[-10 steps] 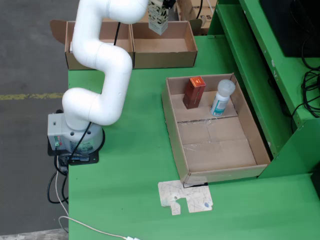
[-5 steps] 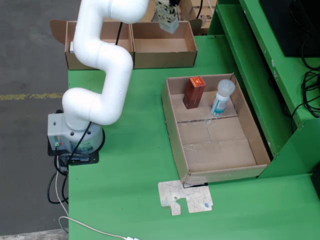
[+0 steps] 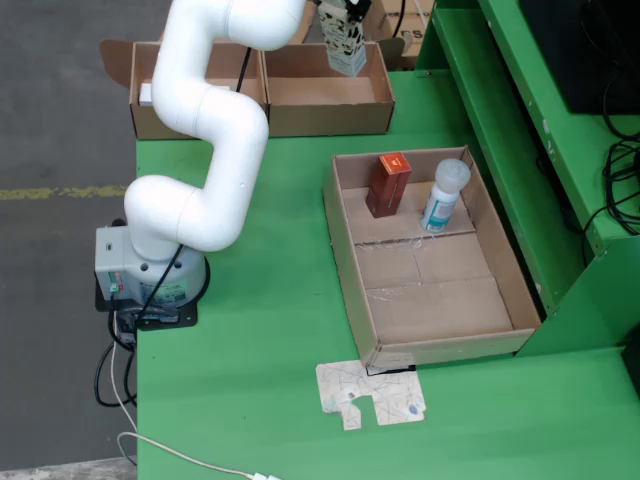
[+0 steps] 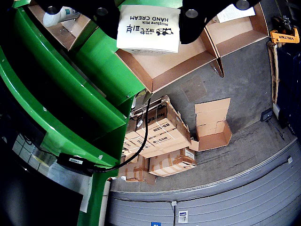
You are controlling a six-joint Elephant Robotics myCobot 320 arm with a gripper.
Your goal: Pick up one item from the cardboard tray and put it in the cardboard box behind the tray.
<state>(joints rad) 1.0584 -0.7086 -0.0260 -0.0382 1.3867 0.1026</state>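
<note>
My gripper (image 4: 148, 19) is clamped on the hand cream box (image 4: 148, 29), held between my fingers (image 4: 196, 19). Directly beneath it is the open cardboard box (image 3: 325, 95). Farther off, the tray (image 3: 345, 250) holds a red box (image 3: 388, 184) and a bottle (image 3: 444, 195).

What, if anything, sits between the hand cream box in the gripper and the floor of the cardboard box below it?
Nothing visible. The gripper holds the hand cream box above the right-hand cardboard box behind the tray. The floor below it looks bare in both views, and no wall stands in the way of a straight drop.
</note>
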